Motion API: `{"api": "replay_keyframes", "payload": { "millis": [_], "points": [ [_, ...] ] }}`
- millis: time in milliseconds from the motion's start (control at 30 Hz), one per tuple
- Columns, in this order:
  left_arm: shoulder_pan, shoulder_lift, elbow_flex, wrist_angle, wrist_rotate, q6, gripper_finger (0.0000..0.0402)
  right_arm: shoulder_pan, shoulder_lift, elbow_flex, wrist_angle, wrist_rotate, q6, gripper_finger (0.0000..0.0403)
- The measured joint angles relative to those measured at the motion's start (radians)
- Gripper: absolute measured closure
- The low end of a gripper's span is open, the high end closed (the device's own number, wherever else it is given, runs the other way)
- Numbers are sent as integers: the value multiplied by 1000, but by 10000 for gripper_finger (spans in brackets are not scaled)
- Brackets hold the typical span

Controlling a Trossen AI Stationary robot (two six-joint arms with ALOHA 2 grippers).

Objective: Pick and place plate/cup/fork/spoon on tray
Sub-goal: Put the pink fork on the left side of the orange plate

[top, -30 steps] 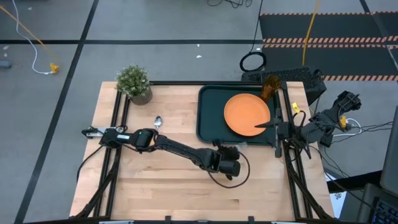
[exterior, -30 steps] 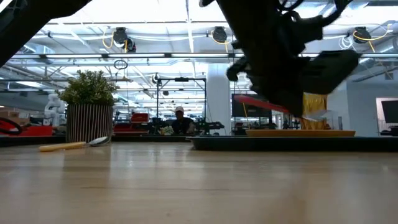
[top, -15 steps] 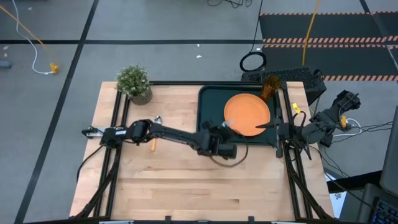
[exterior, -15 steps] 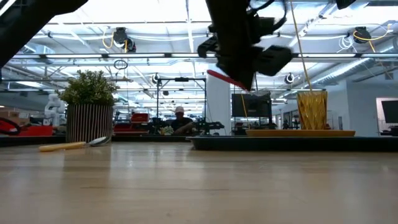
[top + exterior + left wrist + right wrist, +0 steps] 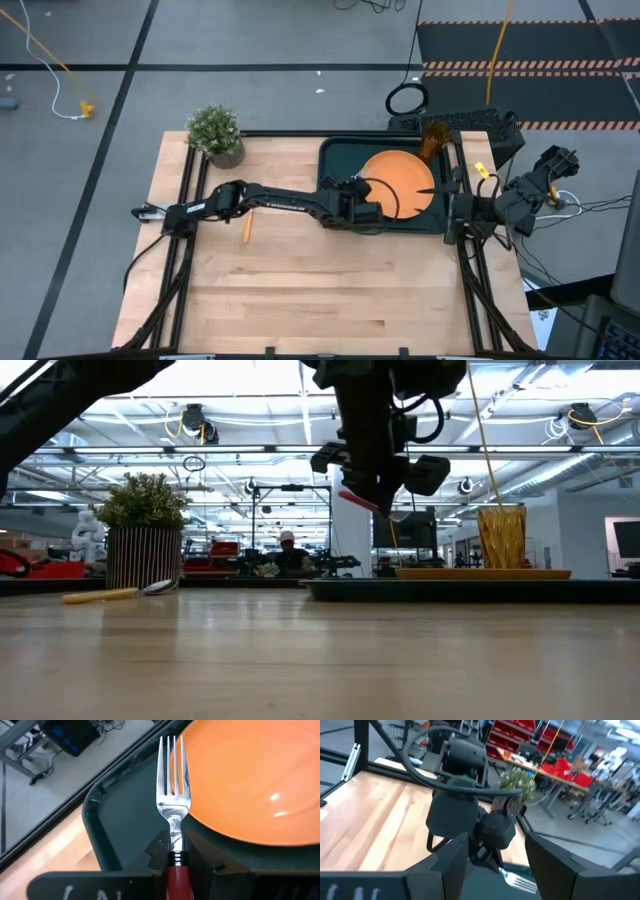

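Note:
My left gripper [image 5: 354, 204] hangs over the left part of the dark green tray [image 5: 335, 160], shut on the fork [image 5: 171, 780], whose silver tines reach the rim of the orange plate [image 5: 402, 180] lying in the tray. In the low view the gripper [image 5: 375, 475] is well above the tray [image 5: 450, 589]. The amber cup [image 5: 434, 140] stands in the tray's far right corner. The spoon [image 5: 247, 228] lies flat on the wood at the left. My right gripper [image 5: 500, 862] is open and empty at the tray's right edge [image 5: 455, 205]. My left gripper pinches the fork between its two fingers [image 5: 159, 854] at the top of the red handle [image 5: 175, 870], where it meets the metal neck. The fork runs along the fingers and sticks out past them. It is lifted clear, tines slanting slightly down [image 5: 393, 515] over the tray.
A potted green plant [image 5: 216, 133] stands at the table's far left corner. Bare wood lies along the near half of the table. A person sits in the room beyond the table [image 5: 288, 555].
My left gripper has carried the fork from the table's near middle toward the far edge, rising, and now hangs over the tray's left part beside the plate. My right gripper has barely moved at the tray's right edge.

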Motion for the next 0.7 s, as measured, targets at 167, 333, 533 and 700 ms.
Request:
{"api": "replay_keyframes", "payload": {
  "millis": [167, 333, 533, 700],
  "points": [
    [15, 0, 0, 0, -7, -66, 352, 0, -4, 0, 81, 0, -126, 211],
    [38, 3, 0, 0, -21, -136, 356, 0, -4, 0, 128, -3, -234, 211],
    [60, 13, 0, 7, -23, -243, 353, 0, -4, 0, 132, -4, -313, 211],
    [72, 45, -1, 45, -22, -307, 353, 0, -4, 0, 133, -4, -343, 211]
  ]
}}
